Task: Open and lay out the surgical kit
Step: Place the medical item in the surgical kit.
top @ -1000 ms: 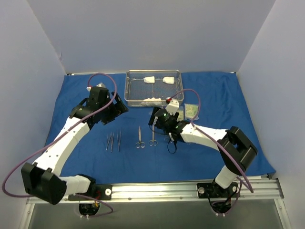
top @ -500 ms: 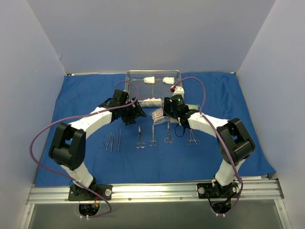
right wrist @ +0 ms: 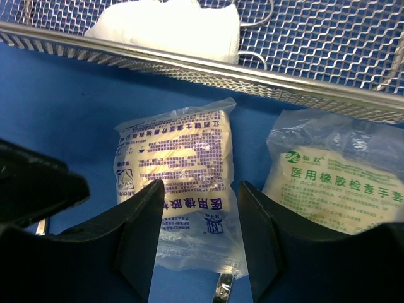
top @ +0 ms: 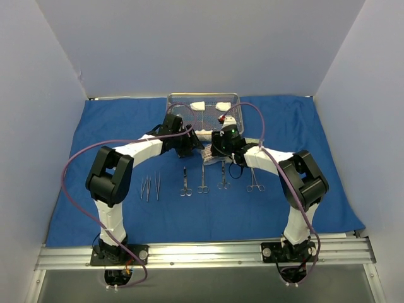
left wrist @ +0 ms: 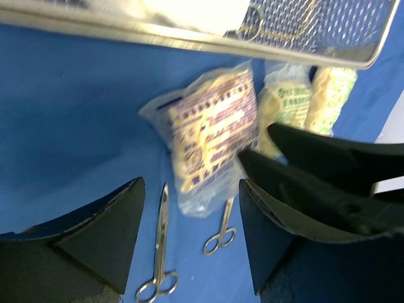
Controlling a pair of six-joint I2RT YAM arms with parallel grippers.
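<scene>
The blue cloth (top: 95, 158) is spread flat, with the steel mesh tray (top: 172, 120) at its far middle holding white gauze pads (top: 197, 105). A clear packet with purple print (right wrist: 180, 167) lies just in front of the tray. My right gripper (right wrist: 201, 237) is open and straddles the packet's near end from above. My left gripper (left wrist: 189, 233) is open beside it, over scissors (left wrist: 158, 246), with nothing between its fingers. Tweezers (top: 146, 187), scissors (top: 185, 182) and forceps (top: 254, 180) lie in a row on the cloth.
A green-printed packet (right wrist: 341, 180) lies right of the purple one, and another packet (left wrist: 331, 91) lies beyond it. The tray rim (right wrist: 189, 63) runs close ahead of both grippers. The two grippers are nearly touching. White walls enclose the table.
Both arms swung in to the tray's front middle and now meet there. Two more instruments lie in the row. The purple-printed packet now lies apart from the others. Both grippers narrowed.
</scene>
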